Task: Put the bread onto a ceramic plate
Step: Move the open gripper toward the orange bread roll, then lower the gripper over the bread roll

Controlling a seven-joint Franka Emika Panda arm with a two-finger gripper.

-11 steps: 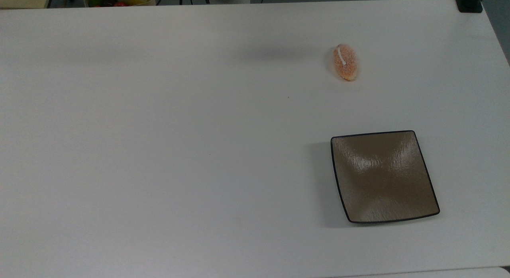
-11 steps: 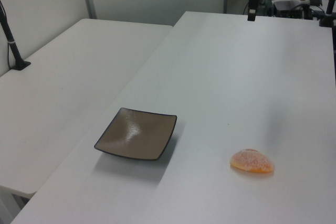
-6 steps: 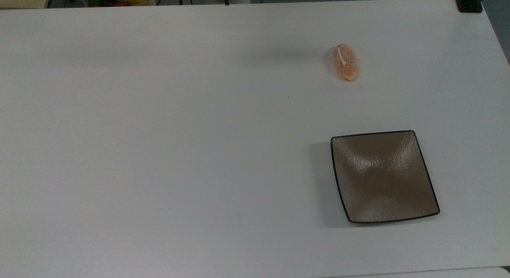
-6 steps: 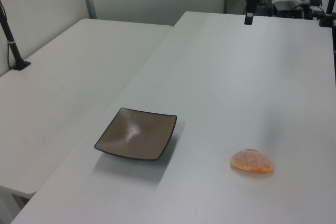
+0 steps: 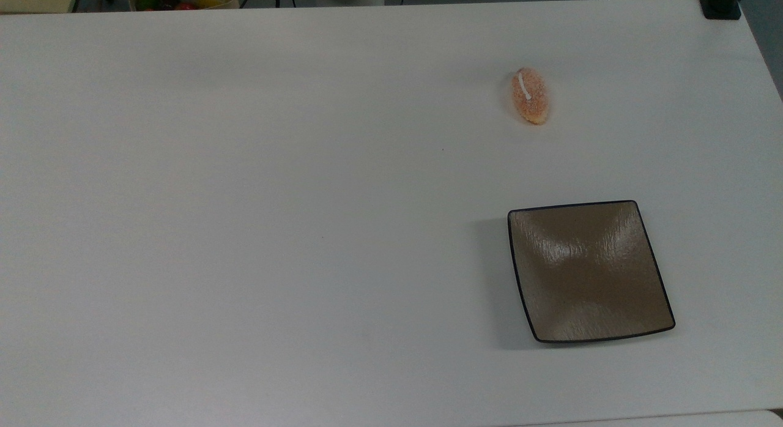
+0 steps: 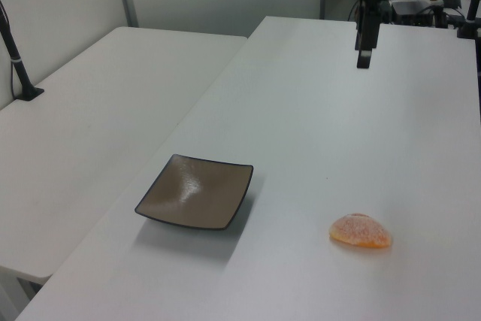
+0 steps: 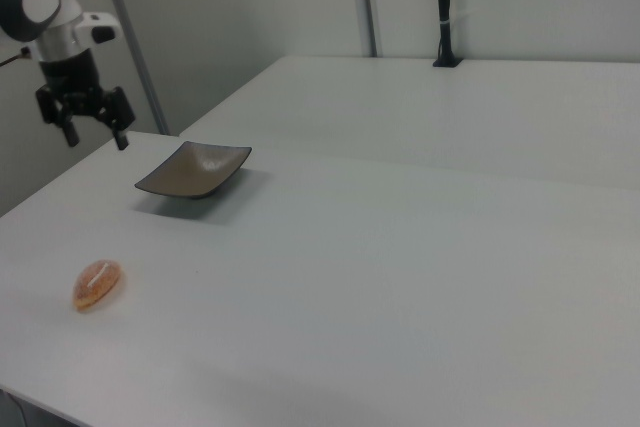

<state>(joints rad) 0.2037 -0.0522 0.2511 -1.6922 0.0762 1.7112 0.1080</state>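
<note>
The bread [image 5: 530, 96] lies on its side on the bare white table [image 5: 244, 231], well apart from the plate [image 5: 589, 271] and untouched; in the top view it sits beyond the plate's far edge, and the plate itself holds nothing. What has changed in the last second is the arm: in the left view the gripper [image 6: 364, 59] hung at the table's far edge a moment ago and now has come forward at about the same height over the tabletop, though it is far from the bread and farther from the plate. In the right view the gripper [image 7: 95, 135] hangs with its two black fingers spread wide and nothing between them. Bread and plate have not moved at all. I take this as the opening reach: the arm is on its way to the bread, and the pick-up and the carry to the plate are all to come. The table is plain and matte, with a second white table just beside the plate's side, grey partition walls behind, and a black post [image 7: 442, 7] standing on that second table.
</note>
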